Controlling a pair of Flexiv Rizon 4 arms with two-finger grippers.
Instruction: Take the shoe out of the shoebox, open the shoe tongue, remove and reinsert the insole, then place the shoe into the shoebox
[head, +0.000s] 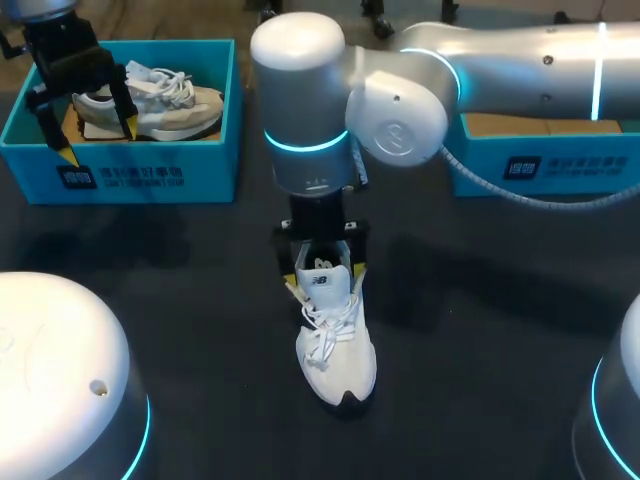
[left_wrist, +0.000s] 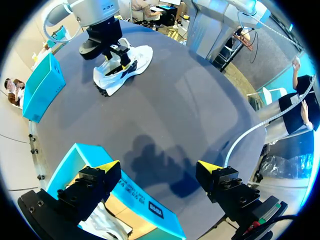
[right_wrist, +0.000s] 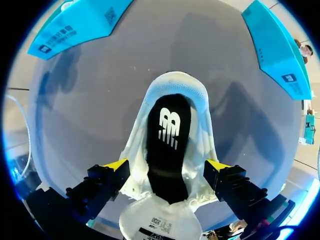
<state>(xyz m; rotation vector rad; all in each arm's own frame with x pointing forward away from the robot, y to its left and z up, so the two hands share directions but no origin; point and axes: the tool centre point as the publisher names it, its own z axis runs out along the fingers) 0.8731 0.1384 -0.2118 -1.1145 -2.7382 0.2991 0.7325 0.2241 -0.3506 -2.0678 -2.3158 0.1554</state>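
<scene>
White shoe (head: 335, 350), logo (right_wrist: 169, 125) on its black insole (right_wrist: 165, 167), stands between wide right jaws; left jaws wide.

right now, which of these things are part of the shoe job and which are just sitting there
Job: white sneaker; its black insole; right gripper over it; right shoebox.
Probably idle: left shoebox; beige sneaker inside it; left gripper, open, above it.

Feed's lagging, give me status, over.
Left gripper open above shoebox. Right gripper straddling white shoe, grip unclear. Insole seated. Nothing in the way.
</scene>
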